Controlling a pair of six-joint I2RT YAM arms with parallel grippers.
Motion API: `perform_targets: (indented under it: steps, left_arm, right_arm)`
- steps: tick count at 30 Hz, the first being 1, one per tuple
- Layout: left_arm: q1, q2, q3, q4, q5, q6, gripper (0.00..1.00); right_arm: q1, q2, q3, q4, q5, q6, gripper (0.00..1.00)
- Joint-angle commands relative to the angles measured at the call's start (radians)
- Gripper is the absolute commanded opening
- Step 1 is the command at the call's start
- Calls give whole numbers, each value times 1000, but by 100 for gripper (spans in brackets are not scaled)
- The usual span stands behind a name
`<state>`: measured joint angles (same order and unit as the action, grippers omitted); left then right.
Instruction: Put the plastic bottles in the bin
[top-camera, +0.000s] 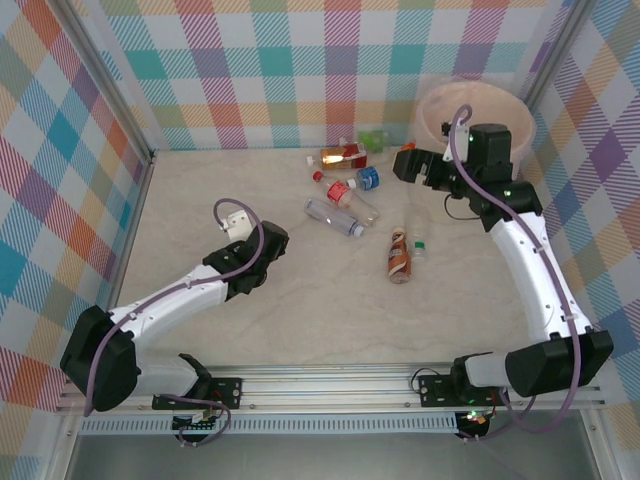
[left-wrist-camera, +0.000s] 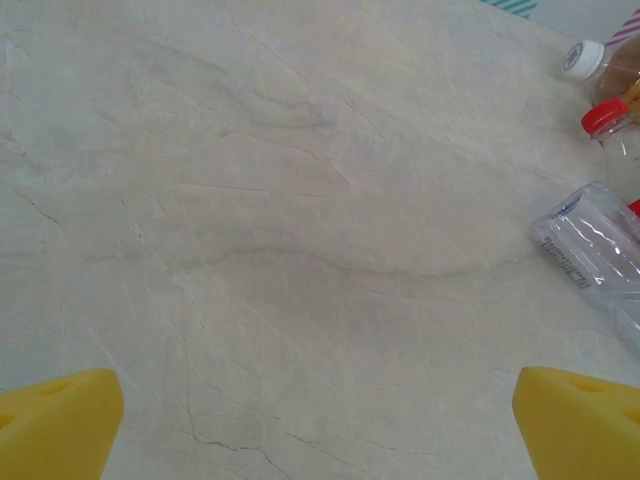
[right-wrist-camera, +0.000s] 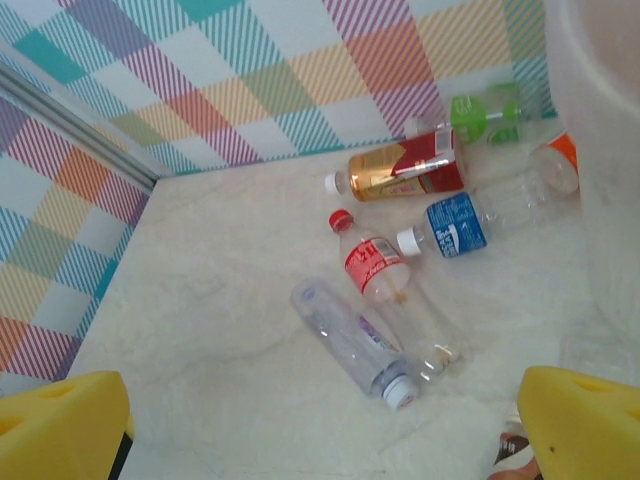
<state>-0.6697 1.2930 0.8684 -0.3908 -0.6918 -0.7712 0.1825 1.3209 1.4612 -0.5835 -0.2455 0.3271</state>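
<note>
The left pincer (left-wrist-camera: 320, 430) is hanging wide open and holding nothing, low over a bare part of the table (top-camera: 300, 300), so it is not blocking any bottle. The right pincer (right-wrist-camera: 320, 440) is also standing wide open and empty, up high just beside the bin (top-camera: 475, 115). It is looking down at the plastic bottles (top-camera: 350, 190), maybe getting ready to choose one.

Most of the bottles are lying on their sides at the far side of the table, near the bin. I cannot tell if any are lying inside it. One with a red label (right-wrist-camera: 375, 268) and a red cap is lying next to a long clear one (right-wrist-camera: 350, 340). A gold and red one (right-wrist-camera: 405, 172), a blue-label one (right-wrist-camera: 455, 225) and a green one (right-wrist-camera: 485, 110) are lying behind them. A brown one (top-camera: 400, 255) is lying apart, nearer the front. They are looking light and round, so a push is likely going to roll them.
</note>
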Motion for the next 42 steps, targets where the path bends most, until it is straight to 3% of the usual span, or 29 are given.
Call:
perform_targets:
  steps: [1, 10, 18, 24, 32, 42]
  left_arm:
    - [13, 14, 36, -1, 13, -17, 100]
    - [16, 25, 41, 4, 17, -14, 100]
    - [19, 36, 45, 6, 23, -14, 100]
    - [21, 43, 49, 2, 28, -16, 100]
    - [23, 42, 50, -11, 21, -22, 100]
    - [24, 55, 57, -14, 34, -24, 100]
  right_arm:
    - [16, -39, -82, -10, 39, 43, 100]
    - [60, -61, -237, -37, 113, 131, 100]
    - [106, -28, -340, -98, 332, 199, 100]
    - [134, 82, -366, -102, 213, 182, 99]
    - [225, 162, -428, -146, 292, 238, 87]
    - [261, 262, -462, -67, 355, 255, 82]
